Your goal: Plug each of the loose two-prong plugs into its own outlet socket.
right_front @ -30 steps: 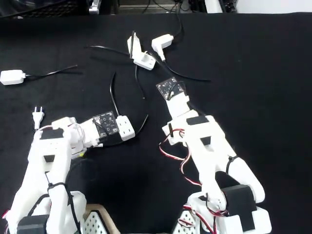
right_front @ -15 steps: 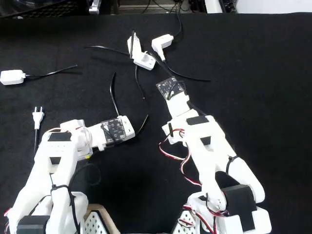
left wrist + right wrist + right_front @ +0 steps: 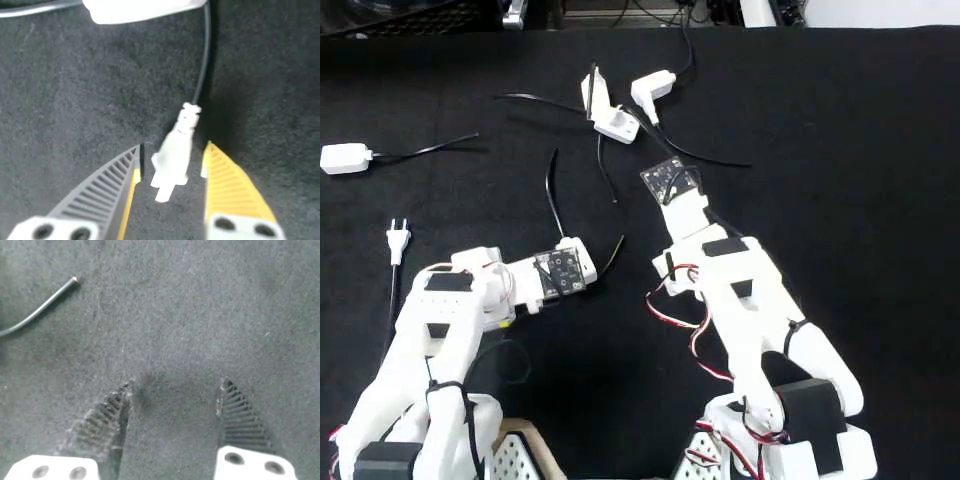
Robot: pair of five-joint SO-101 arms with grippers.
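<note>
My left gripper (image 3: 173,146) stands open on the black cloth with a small white plug (image 3: 172,160) lying between its fingers; neither finger touches it. The plug's black cable (image 3: 202,65) runs away past a white outlet block (image 3: 140,7). From above, the left gripper (image 3: 565,268) sits left of centre. Another loose two-prong plug (image 3: 398,238) lies at the far left. Two white outlet sockets (image 3: 615,122) (image 3: 653,88) lie at the back centre. My right gripper (image 3: 670,178) (image 3: 176,384) is open over bare cloth, with nothing between its fingers.
A white adapter (image 3: 345,157) with a cable lies at the left edge. Black cables (image 3: 552,190) cross the middle of the table. A cut cable end (image 3: 74,279) lies ahead of the right gripper. The right half of the cloth (image 3: 860,150) is bare.
My left gripper has swung right and slightly toward the front, and now covers most of the white block by the cable. The right arm has not moved.
</note>
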